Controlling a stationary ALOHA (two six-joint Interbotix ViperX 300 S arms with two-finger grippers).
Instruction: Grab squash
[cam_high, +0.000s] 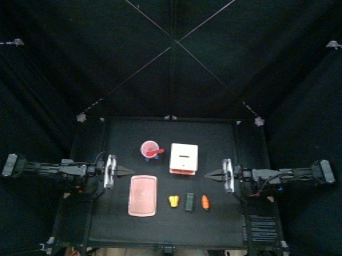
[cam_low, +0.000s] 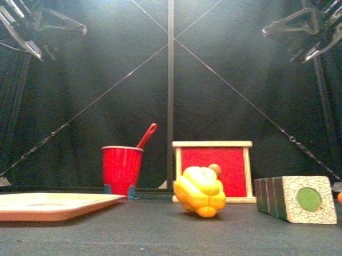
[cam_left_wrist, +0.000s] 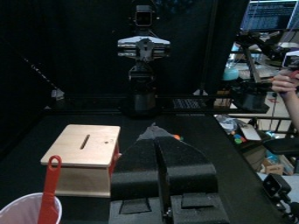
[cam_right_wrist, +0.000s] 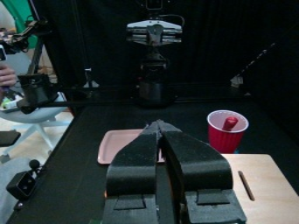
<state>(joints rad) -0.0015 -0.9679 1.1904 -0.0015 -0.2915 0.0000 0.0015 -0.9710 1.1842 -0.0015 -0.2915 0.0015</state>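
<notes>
Nearest the front camera, the squash (cam_low: 201, 191) is being left untouched just right of the pink tray (cam_low: 54, 205), while the left gripper (cam_left_wrist: 160, 136) and right gripper (cam_right_wrist: 162, 131), jaws pressed together, are being parked at opposite table edges, seemingly awaiting the reach.

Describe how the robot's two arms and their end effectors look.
Both arms are black, built of boxy jointed segments. In the top view the left arm and right arm show pale silvery patches at the joints. Each end effector, left and right, has two smooth black wedge-shaped jaws tapering to a point. Cables near the wrists can be made out.
</notes>
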